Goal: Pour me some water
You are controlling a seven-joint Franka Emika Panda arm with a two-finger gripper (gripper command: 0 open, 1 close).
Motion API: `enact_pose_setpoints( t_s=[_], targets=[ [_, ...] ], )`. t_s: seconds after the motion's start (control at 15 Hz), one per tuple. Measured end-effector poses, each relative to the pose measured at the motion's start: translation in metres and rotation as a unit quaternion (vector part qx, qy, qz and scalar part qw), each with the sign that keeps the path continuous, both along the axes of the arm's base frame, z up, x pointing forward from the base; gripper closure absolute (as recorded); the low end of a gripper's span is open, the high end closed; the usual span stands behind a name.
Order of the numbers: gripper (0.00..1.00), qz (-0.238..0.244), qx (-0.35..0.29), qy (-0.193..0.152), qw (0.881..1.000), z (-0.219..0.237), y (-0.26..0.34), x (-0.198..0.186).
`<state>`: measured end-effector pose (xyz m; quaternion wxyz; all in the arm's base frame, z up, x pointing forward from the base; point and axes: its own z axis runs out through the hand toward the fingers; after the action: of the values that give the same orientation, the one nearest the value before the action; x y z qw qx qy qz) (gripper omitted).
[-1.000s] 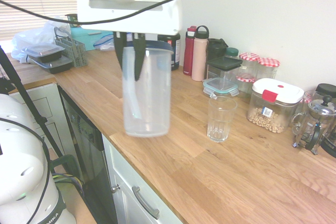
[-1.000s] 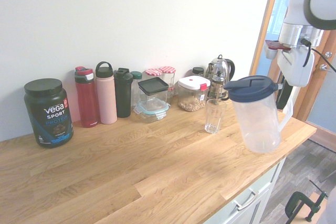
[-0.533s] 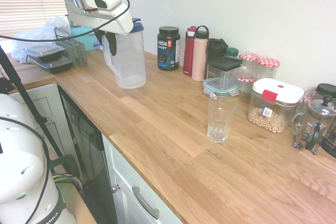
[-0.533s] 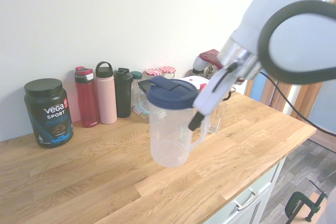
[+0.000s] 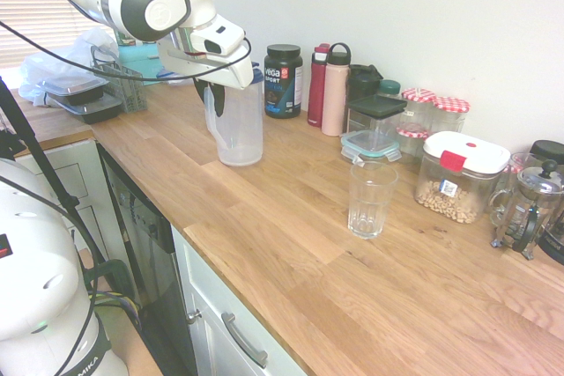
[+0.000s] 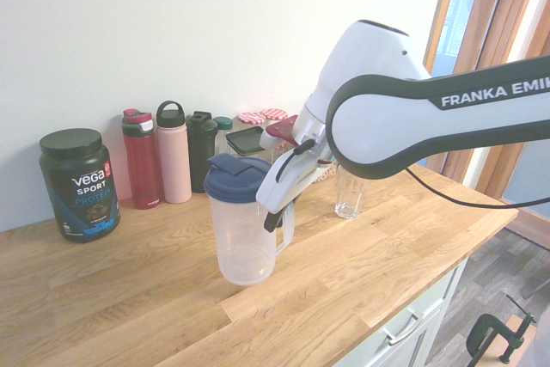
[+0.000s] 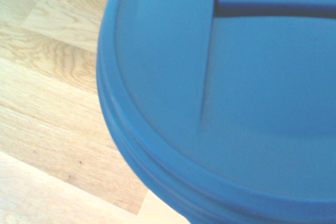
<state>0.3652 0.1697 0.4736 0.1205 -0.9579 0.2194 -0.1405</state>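
Nearest me, the lidded pitcher (image 6: 236,242) has swung away from the glass and now stands upright at or just above the counter (image 6: 146,307); I can't tell whether it touches. The gripper (image 6: 273,219) is closed on its handle (image 6: 287,231). Farther back, the glass (image 6: 348,195) stays put, looking empty, so I reckon the pouring still lies ahead, unless they're setting the pitcher down.

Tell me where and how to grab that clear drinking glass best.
Probably the upper wall of the glass, pinched from above or the open cabinet side: it stands upright, has no handle, looks widest near the rim, and jars crowd the wall side.
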Motion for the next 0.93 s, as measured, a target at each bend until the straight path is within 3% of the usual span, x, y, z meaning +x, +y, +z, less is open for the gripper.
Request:
enact_pose_setpoints(
  t_s=[0.27, 0.33, 0.93],
  targets=[
    [1.00, -0.004, 0.011, -0.004, 1.000, -0.004, 0.002, 0.011],
    [0.00, -0.005, 0.015, -0.004, 1.000, -0.007, 0.002, 0.014],
    [0.00, -0.009, 0.010, 0.003, 1.000, -0.020, 0.010, 0.030]
  ],
)
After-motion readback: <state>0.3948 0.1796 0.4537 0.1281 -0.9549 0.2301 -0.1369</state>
